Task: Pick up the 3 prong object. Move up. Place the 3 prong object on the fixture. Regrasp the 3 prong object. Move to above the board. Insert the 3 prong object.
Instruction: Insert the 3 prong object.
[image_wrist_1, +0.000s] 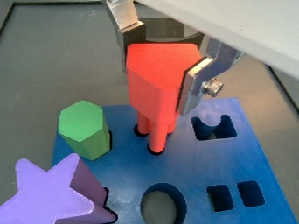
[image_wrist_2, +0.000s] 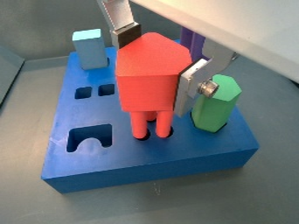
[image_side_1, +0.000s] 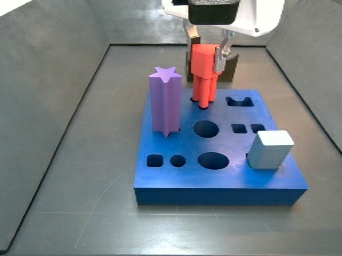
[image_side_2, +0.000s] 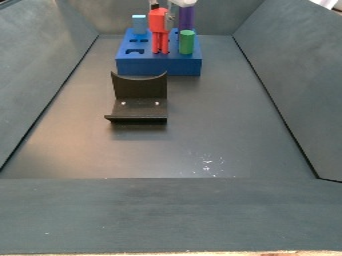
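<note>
The gripper (image_wrist_2: 158, 66) was cut off at the frame edge in both wrist views — the 3 prong object (image_wrist_1: 158, 87) hid its prong tips' seating.

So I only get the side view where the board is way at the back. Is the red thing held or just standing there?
Observer: Held. In both wrist views the end effector sits above the board, and its silver fingers clamp the 3 prong object.
Operator: Are the pointy bits in?
Observer: The prongs reach the board's top. I can't tell how deep they go.
Operator: And the purple thing?
Observer: It's a tall purple post with a star-shaped top.
</note>
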